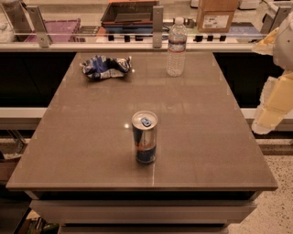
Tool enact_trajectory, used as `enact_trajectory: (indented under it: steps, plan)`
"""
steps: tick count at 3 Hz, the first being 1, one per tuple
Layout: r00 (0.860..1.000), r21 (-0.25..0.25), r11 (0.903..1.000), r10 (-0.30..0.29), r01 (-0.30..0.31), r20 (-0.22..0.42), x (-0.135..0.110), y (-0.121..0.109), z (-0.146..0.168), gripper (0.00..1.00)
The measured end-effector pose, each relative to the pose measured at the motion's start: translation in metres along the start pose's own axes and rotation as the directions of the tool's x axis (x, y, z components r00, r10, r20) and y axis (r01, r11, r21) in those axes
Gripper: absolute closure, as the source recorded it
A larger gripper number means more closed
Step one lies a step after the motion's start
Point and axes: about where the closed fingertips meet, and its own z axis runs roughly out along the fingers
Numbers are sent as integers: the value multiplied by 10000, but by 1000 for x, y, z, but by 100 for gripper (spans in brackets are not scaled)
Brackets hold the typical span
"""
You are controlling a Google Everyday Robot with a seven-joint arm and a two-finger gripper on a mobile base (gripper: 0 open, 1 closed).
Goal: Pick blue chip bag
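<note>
The blue chip bag (pixel 105 66) lies crumpled on the far left part of the brown table (pixel 192 137); it is shiny dark blue with white and silver patches. My gripper (pixel 271 109) hangs at the right edge of the view, beside and beyond the table's right side, far from the bag. It holds nothing that I can see.
A blue-and-silver drink can (pixel 145 137) stands upright near the table's middle front. A clear water bottle (pixel 176 46) stands at the far edge, right of the bag. Behind the table runs a counter with a cardboard box (pixel 217 14) and trays (pixel 129 13).
</note>
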Motion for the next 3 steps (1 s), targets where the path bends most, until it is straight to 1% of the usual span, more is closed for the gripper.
enact_trajectory:
  steps: [1, 2, 3]
  plan:
    - [10000, 2, 10000, 0, 0, 1, 0, 0, 0, 0]
    - [9993, 542, 9983, 220, -236, 289, -9, -11, -5, 0]
    - [9915, 1552, 9835, 773, -931, 1049, -26, -39, -13, 0]
